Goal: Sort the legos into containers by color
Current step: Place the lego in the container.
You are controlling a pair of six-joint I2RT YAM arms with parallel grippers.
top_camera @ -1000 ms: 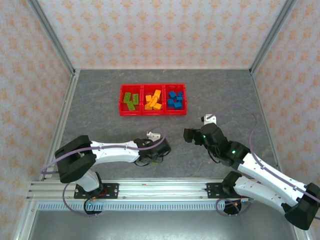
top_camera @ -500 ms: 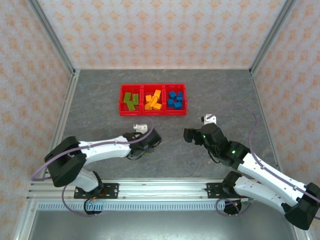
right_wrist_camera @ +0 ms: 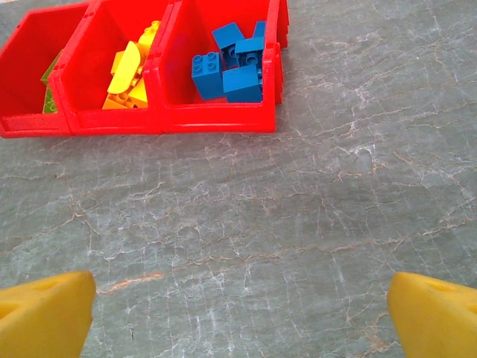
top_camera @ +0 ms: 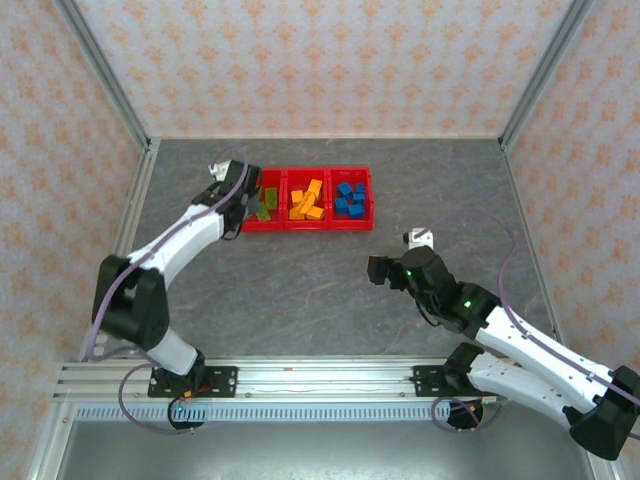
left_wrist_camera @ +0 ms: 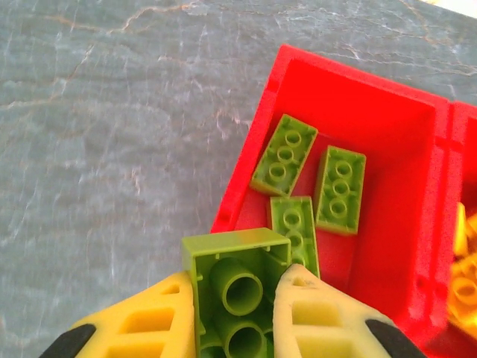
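The red tray [top_camera: 305,226] has three containers in a row, holding lime green legos [top_camera: 263,203], orange-yellow legos [top_camera: 307,200] and blue legos [top_camera: 350,198]. My left gripper [top_camera: 243,200] hovers over the tray's left edge. In the left wrist view this gripper [left_wrist_camera: 238,280] is shut on a lime green brick [left_wrist_camera: 237,276], hollow underside towards the camera, above the near corner of the green compartment [left_wrist_camera: 246,186], where three green bricks [left_wrist_camera: 340,190] lie. My right gripper [top_camera: 378,268] stands wide open over bare table, nothing between its fingers [right_wrist_camera: 45,317].
In the right wrist view the tray's front wall [right_wrist_camera: 209,119] lies ahead, with blue bricks [right_wrist_camera: 231,67] and orange-yellow bricks [right_wrist_camera: 130,74] inside. Grey marbled table [top_camera: 320,290] spreads between the tray and the arm bases. Patterned walls with metal rails close in the sides.
My left arm swung from the table's near middle up to the tray's left compartment, its jaws closing on the green brick. The right arm has stayed still.
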